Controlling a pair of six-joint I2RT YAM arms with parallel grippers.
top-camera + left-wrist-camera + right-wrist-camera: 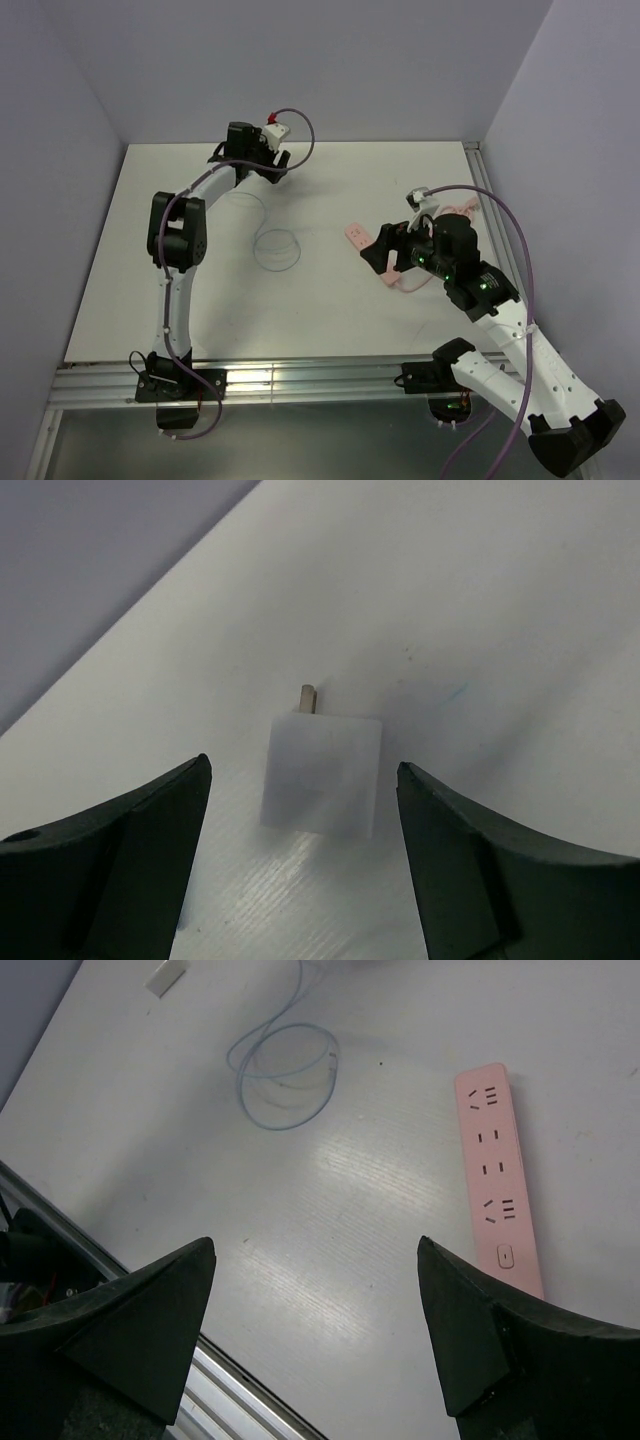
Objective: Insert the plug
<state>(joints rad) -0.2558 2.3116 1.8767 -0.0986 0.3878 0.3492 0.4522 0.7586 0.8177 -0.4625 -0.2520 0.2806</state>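
The left gripper hangs with its 2 dark fingers spread wide and empty. The white plug lies flat on the table in the gap between them, touching neither, with 1 metal prong showing at its far edge. At the other side of the table, the right gripper is likewise spread and holding nothing. The pink power strip lies below it, and a loose coil of pale blue cable lies beyond. Plug and strip sit well apart.

The risks from here are a matter of judgement. The plug lies low, so fingers closing too high may skim over it or catch only a corner, tipping or skidding it on the smooth surface. A skewed grasp would likely bring the prongs to the slots misaligned. Nothing pins the strip, so a firm push at insertion could shove it aside. Whether the cable joins the plug cannot be told. If it does, it may drag during the carry.
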